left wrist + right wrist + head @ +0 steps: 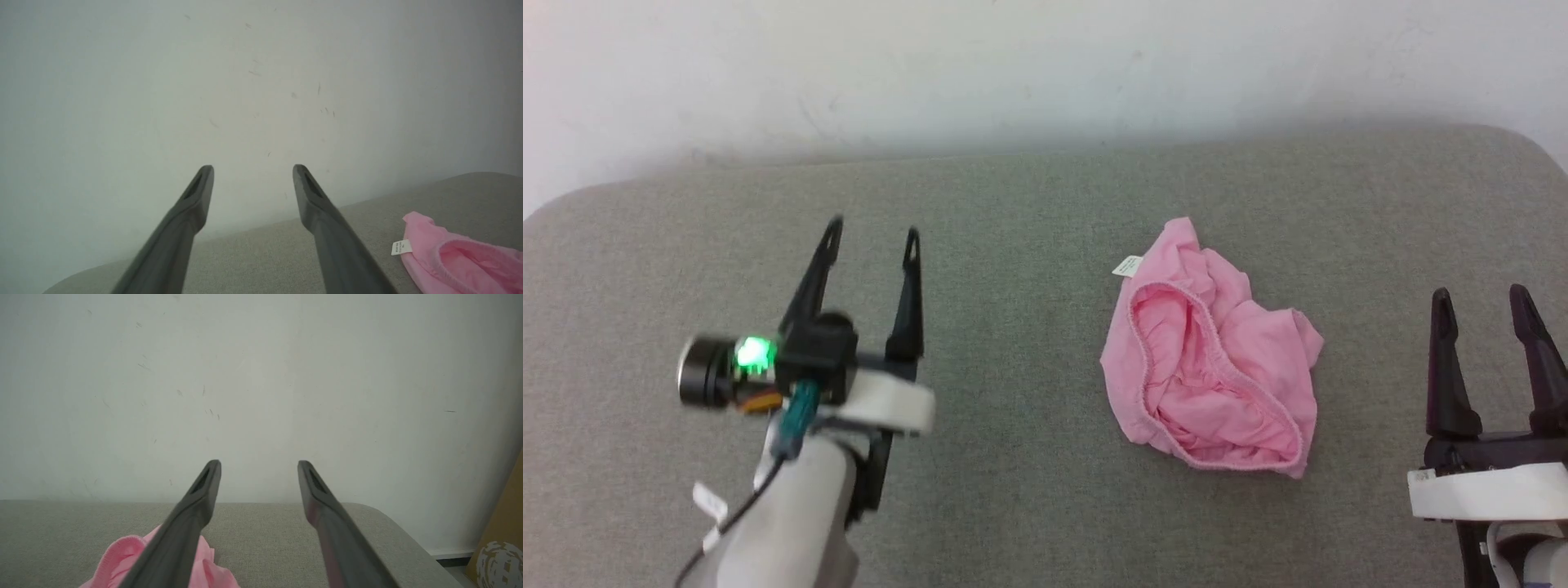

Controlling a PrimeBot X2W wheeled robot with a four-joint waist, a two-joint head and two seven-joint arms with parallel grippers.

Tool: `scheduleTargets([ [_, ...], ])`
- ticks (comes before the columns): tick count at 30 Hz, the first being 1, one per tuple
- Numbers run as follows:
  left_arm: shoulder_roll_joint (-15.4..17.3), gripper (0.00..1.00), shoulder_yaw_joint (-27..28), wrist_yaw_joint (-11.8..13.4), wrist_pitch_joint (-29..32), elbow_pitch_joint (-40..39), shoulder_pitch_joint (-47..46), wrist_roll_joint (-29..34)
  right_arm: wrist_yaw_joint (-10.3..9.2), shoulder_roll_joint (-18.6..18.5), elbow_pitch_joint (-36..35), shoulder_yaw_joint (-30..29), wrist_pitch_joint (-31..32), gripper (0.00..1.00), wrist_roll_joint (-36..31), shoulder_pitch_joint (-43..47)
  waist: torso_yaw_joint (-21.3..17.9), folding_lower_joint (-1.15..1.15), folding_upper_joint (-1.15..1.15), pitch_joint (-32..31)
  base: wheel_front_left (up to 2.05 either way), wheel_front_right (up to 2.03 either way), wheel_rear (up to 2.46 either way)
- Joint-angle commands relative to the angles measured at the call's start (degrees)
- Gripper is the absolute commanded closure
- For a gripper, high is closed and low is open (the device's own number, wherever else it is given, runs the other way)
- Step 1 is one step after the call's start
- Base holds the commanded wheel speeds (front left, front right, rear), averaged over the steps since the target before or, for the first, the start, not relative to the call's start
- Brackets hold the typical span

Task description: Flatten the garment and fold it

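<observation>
- Lying crumpled on the grey fabric surface (1013, 204), the garment (1213, 367) sits between the grippers, touching neither.
- Left gripper (874, 227): fingers spread, empty.
- Right gripper (1480, 291): fingers spread, empty.
- White label (1127, 265): at the garment's far edge.

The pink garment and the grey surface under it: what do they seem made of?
The garment looks like thin, soft, matte cloth, perhaps cotton: it lies crumpled in loose folds with a gathered edge. The surface looks like grey woven fabric, matte and finely speckled; whether it is padded can't be judged.
</observation>
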Motion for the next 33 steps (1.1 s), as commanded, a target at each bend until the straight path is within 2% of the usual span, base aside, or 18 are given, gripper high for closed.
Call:
scheduleTargets([
  [1,0.8,0.00,-0.5,-1.4,-0.3,1.5,-3.4,1.2,-0.12,0.1,-0.2,0.0,-0.3,0.00,-0.1,-0.6,-0.5,0.00,0.00,0.5,0.00,0.00,0.00],
  [3,1.9,0.00,-1.9,-3.9,-0.3,5.5,-8.3,2.5,-0.12,0.1,-0.2,0.2,-0.3,0.00,-0.1,-1.0,-1.1,0.00,0.00,0.9,0.00,0.00,0.00],
  [7,2.0,0.00,-4.4,-9.4,1.4,14.2,-17.9,2.7,-0.12,0.1,-0.3,0.2,-0.3,0.00,0.1,-1.7,-2.6,0.00,0.00,1.9,0.00,0.00,0.00],
  [10,2.0,0.00,-7.7,-14.2,5.8,19.9,-24.5,3.6,-0.12,0.1,-0.2,0.3,-0.3,0.00,0.4,-2.2,-3.9,0.00,0.00,2.9,0.00,0.00,0.00],
  [13,1.7,0.00,-11.9,-17.1,11.9,25.2,-30.0,3.6,-0.12,0.1,-0.1,0.5,-0.3,0.00,0.8,-2.7,-5.2,0.00,0.00,3.9,0.00,0.00,0.00],
  [16,0.6,0.00,-17.5,-17.9,17.1,29.1,-34.4,0.6,-0.12,0.1,0.1,0.5,-0.3,0.00,1.2,-3.3,-6.6,0.00,0.00,5.0,0.00,0.00,0.00],
  [20,1.0,0.00,-31.4,-17.9,25.4,31.3,-39.3,-10.1,-0.12,0.1,0.3,0.8,-0.3,0.00,1.6,-4.2,-8.5,0.00,0.00,6.2,0.00,0.00,0.00],
  [27,6.1,0.00,-52.5,-18.0,40.5,25.8,-47.2,-32.3,-0.12,0.1,0.4,1.2,-0.3,0.00,2.5,-6.1,-12.0,0.00,0.00,9.1,0.00,0.00,0.00],
  [29,6.7,0.00,-54.4,-18.0,42.2,25.1,-48.1,-34.7,-0.12,0.1,0.4,1.3,-0.3,0.00,2.7,-6.4,-12.5,0.00,0.00,9.6,0.00,0.00,0.00],
  [33,8.8,0.00,-57.8,-18.0,49.9,22.7,-49.4,-38.3,-0.12,0.1,0.6,1.6,-0.3,0.00,3.6,-7.6,-14.3,0.00,0.00,11.5,0.00,0.00,0.00],
])
